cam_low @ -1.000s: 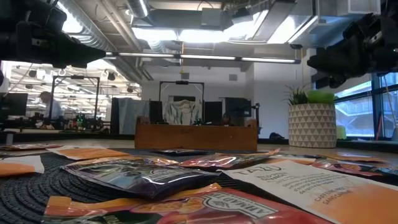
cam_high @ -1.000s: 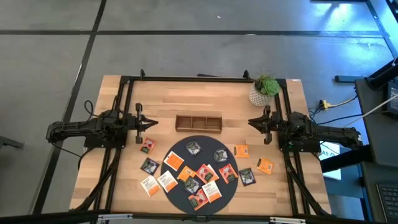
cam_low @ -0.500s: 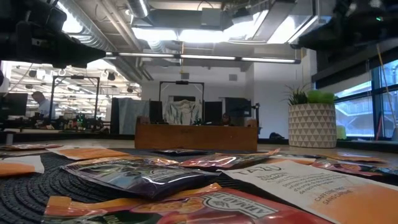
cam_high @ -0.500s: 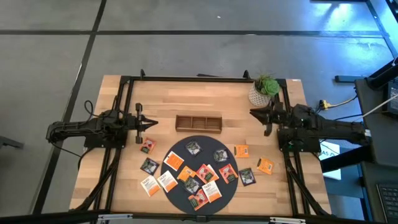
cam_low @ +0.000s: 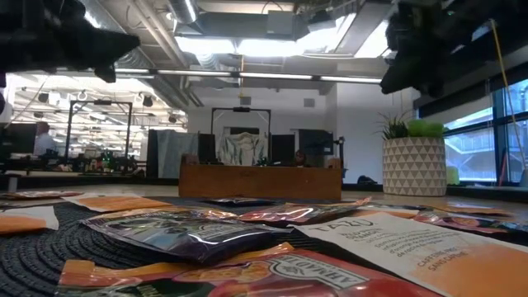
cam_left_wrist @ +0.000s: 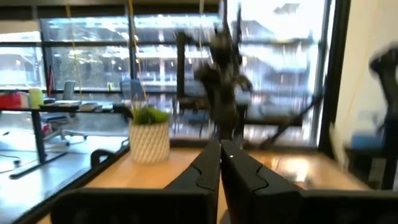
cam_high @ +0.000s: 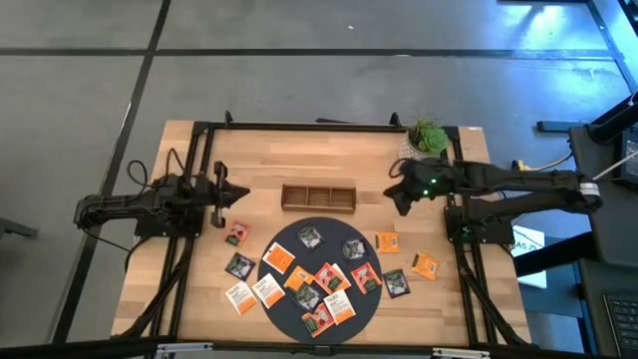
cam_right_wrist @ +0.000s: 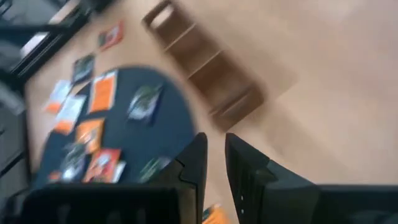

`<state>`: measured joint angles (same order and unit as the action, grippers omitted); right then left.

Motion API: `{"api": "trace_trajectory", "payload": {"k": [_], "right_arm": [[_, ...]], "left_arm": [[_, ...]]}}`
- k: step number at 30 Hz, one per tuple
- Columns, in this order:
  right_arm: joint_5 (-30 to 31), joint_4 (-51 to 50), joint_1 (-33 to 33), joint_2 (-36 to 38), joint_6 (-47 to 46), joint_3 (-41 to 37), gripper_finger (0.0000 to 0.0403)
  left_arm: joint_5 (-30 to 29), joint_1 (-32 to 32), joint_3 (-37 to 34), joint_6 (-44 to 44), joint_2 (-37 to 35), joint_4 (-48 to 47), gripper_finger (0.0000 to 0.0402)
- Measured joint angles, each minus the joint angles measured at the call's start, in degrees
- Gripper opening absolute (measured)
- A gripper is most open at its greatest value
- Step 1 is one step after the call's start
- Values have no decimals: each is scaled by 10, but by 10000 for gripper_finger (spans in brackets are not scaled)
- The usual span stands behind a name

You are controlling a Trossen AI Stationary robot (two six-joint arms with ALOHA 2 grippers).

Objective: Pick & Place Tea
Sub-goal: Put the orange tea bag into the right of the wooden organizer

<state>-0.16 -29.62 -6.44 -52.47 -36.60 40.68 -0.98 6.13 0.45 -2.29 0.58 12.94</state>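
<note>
Overhead view: note the tea sachets [cam_high: 317, 271] scattered on and around the dark round mat [cam_high: 285, 301], below the wooden tray [cam_high: 318, 197]. Right gripper [cam_high: 400, 197] hovers closest — sachets lie below-left of it. Left gripper [cam_high: 235, 195] rises beside the tray, shut, empty.

Right wrist view: fingers [cam_right_wrist: 195, 163] stand slightly parted, holding nothing — mat ahead.

1. White-and-orange tea sachet [cam_low: 412, 247], low view, near front: big letters look like "A-ZU"; smaller lines under it, the last ends approx. "SANS CAFEINE". Rest too small to read.
2. Red-orange tea sachet [cam_low: 272, 276], very front: arched print, upside down, not readable.
3. High view and both wrist views: no readable text.
</note>
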Motion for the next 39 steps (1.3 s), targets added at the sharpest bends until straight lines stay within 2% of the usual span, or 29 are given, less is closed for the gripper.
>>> {"api": "trace_trajectory", "payload": {"k": [6, 12, 16, 20, 26, 29, 31, 35, 39], "right_arm": [[-10, -7, 15, -67, -73, -6, 61], [-13, -30, 18, -118, -153, -8, 61], [-49, -51, 18, -136, -157, -9, 68], [-75, -61, 33, -144, -164, -9, 107], [-72, -69, 79, -149, -201, -9, 181], [-66, -63, 106, -149, -163, -9, 202], [-41, -63, 124, -149, -112, -9, 207], [6, -61, 152, -153, 9, -9, 206], [17, -52, 160, -180, 68, -9, 194]], "left_arm": [[-6, 0, 0, -87, 0, 53, 13], [-7, 0, 0, -92, 0, 51, 12], [-4, 0, 0, -92, 0, 51, 16], [-4, 0, 0, -92, 0, 49, 17], [-5, 0, 0, -92, 0, 49, 17], [-7, 0, 0, -91, 0, 49, 18], [-8, 0, 0, -91, 0, 49, 16], [-11, 0, 0, -90, 0, 49, 15], [-11, 0, 0, -90, 0, 48, 19]]}}
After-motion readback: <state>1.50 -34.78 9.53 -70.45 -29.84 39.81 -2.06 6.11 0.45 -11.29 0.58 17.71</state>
